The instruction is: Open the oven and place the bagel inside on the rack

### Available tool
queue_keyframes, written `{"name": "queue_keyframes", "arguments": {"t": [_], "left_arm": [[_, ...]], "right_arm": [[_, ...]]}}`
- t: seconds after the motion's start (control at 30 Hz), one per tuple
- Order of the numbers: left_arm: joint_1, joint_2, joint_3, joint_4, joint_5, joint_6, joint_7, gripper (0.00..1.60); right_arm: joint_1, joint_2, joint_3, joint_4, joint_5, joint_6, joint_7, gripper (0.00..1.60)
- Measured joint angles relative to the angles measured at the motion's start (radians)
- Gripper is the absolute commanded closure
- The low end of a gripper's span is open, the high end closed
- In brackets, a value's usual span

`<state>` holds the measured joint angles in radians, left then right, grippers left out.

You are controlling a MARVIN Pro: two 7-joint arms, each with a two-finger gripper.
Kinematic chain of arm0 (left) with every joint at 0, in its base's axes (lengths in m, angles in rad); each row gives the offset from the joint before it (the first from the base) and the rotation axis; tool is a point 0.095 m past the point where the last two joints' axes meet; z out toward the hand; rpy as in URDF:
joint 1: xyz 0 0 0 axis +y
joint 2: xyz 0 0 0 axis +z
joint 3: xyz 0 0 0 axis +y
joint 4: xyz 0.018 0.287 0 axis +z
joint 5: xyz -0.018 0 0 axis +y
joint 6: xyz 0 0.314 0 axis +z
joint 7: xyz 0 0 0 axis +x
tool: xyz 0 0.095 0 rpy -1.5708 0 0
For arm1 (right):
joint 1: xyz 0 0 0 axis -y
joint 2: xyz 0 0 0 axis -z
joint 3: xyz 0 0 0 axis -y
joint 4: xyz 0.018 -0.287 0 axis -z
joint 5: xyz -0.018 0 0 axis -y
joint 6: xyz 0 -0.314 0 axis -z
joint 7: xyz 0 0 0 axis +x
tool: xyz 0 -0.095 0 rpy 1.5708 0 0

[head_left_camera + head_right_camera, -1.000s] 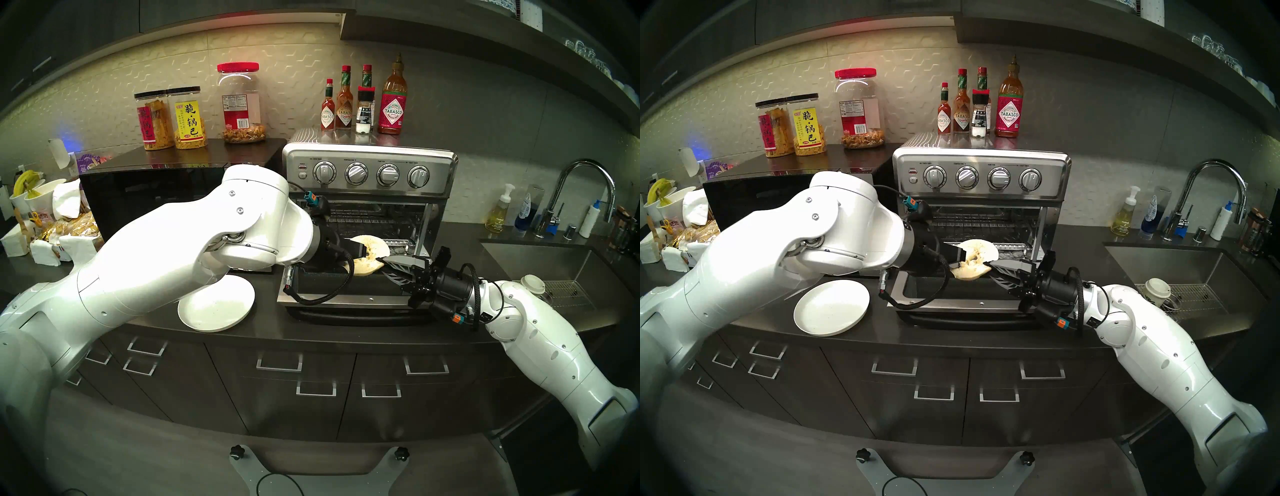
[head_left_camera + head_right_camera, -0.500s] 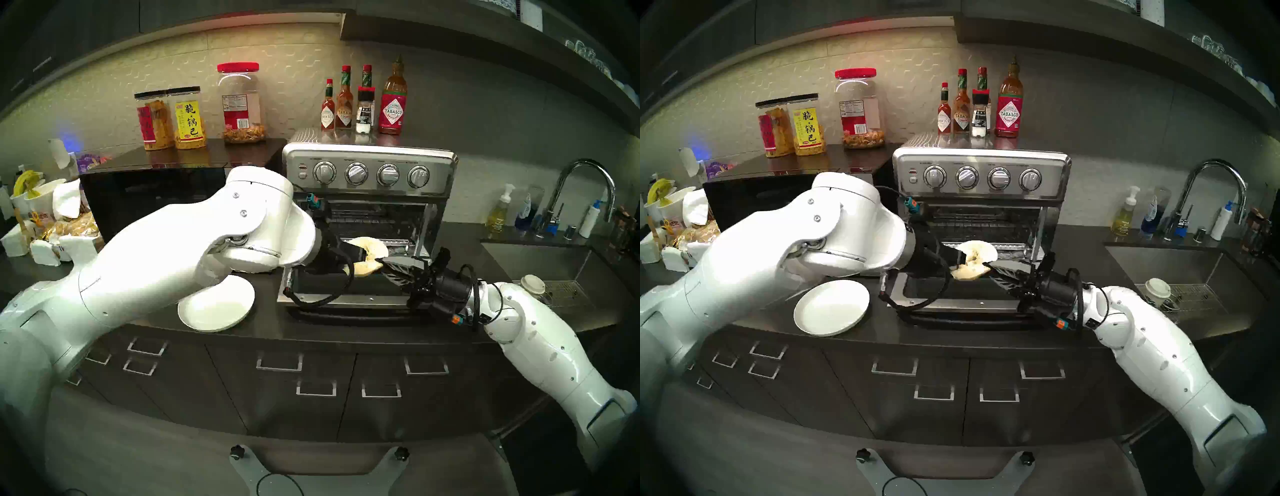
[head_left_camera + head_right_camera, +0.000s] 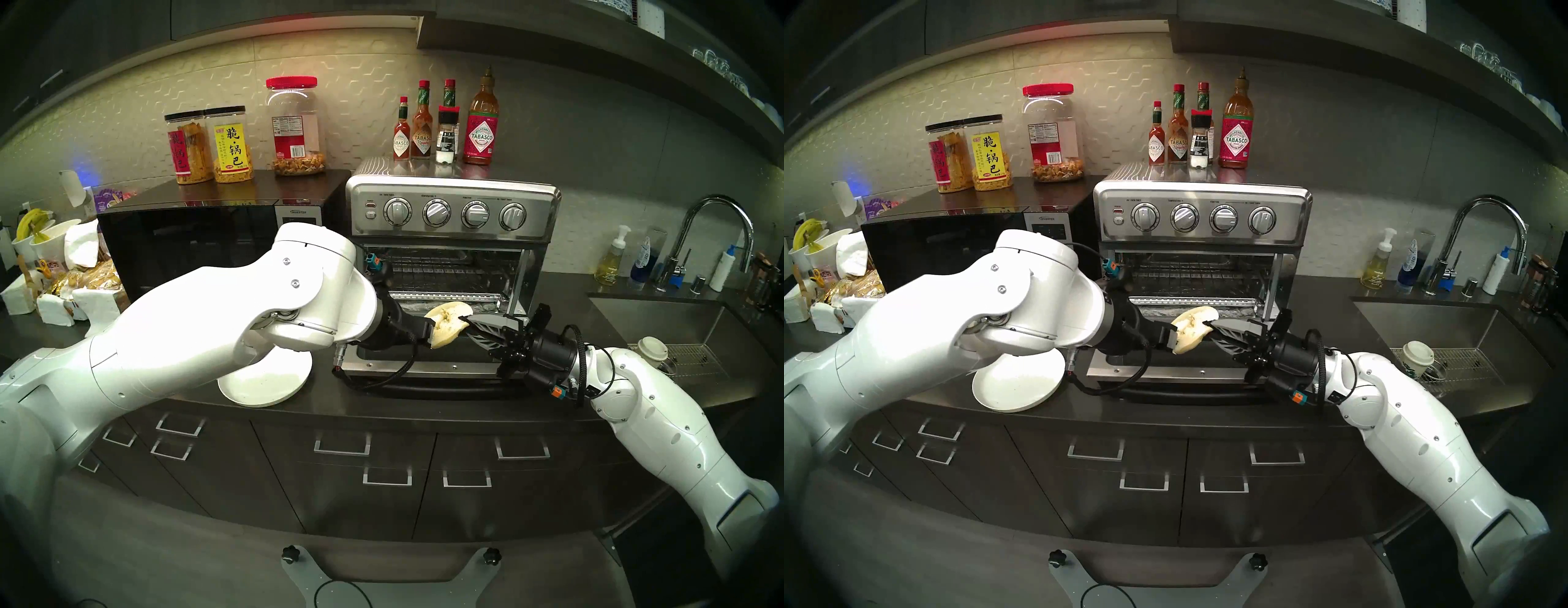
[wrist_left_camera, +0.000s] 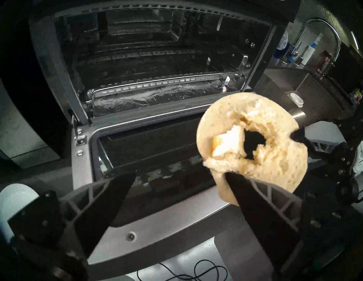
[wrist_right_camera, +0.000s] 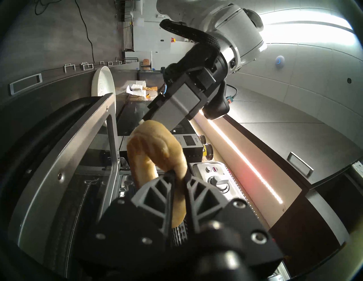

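Note:
The stainless-steel oven (image 3: 452,212) stands with its glass door (image 3: 424,365) dropped open, and the wire rack (image 3: 445,274) spans the cavity. The pale bagel (image 3: 447,325) hangs tilted over the door, just in front of the cavity. My right gripper (image 3: 466,319) reaches in from the right and is shut on the bagel's rim (image 5: 157,149). In the left wrist view my left gripper (image 4: 180,174) is open, its fingers spread wide, and one finger (image 4: 255,206) touches the bagel's (image 4: 251,141) lower edge.
A white plate (image 3: 263,382) lies on the counter left of the door, partly under my left arm. A black microwave (image 3: 191,242) stands left of the oven. Sauce bottles (image 3: 479,131) stand on the oven top. A sink (image 3: 662,322) and a paper cup (image 3: 653,348) are at the right.
My left gripper has opened and let go of the bagel, and the left arm has sunk a little. The bagel now hangs lower and more tilted from the right gripper.

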<state>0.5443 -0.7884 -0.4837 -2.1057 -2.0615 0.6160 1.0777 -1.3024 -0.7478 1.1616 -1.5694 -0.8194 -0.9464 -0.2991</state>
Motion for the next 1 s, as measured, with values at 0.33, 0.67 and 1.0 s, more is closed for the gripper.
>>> {"name": "queue_keyframes", "arguments": {"t": [0.33,0.67,1.0], "left_arm": [[0.037,0.057,0.001,-0.032,0.002,-0.020,0.001,0.00],[0.074,0.115,0.002,-0.033,0.006,-0.030,-0.011,0.00],[0.081,0.141,0.002,-0.042,0.013,-0.036,-0.031,0.00]], "right_arm": [[-0.005,0.001,0.019,0.001,0.013,-0.003,-0.006,1.32],[-0.003,0.016,0.051,0.011,0.031,-0.014,-0.019,1.35],[0.002,0.005,0.058,0.017,0.039,-0.013,-0.022,1.47]]}}
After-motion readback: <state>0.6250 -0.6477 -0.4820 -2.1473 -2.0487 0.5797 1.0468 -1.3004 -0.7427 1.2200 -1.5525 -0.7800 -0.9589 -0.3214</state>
